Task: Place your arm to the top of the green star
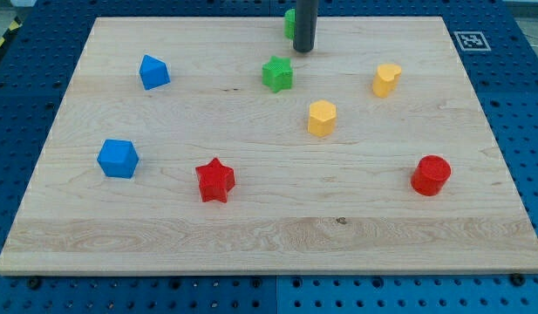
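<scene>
Here my tip (303,50) sits just above the green star (276,74), half-hiding another green block (289,22); no hand shows.

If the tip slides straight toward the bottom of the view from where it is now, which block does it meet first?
Probably the green star: it lies just below and slightly left of my tip, so contact may be glancing. Depth is hard to judge here.

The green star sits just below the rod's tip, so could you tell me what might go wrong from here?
My tip is already above the green star, slightly toward the view's right, with a small gap. Moving further down could nudge the star off its spot. A second green block, half hidden behind the rod, sits right beside the tip at the board's top edge; drifting toward the view's left or top might push it off the board.
</scene>
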Motion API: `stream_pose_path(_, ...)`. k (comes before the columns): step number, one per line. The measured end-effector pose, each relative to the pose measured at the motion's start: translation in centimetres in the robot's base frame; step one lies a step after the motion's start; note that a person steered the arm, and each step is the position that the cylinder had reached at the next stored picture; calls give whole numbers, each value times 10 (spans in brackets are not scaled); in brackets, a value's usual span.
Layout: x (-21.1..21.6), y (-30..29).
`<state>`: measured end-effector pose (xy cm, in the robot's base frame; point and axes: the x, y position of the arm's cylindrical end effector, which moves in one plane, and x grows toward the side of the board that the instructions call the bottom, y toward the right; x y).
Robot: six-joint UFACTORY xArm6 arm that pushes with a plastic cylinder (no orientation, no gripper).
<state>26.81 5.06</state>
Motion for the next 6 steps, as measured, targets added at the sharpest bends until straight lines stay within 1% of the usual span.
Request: stream_pose_path(6,17,-16)
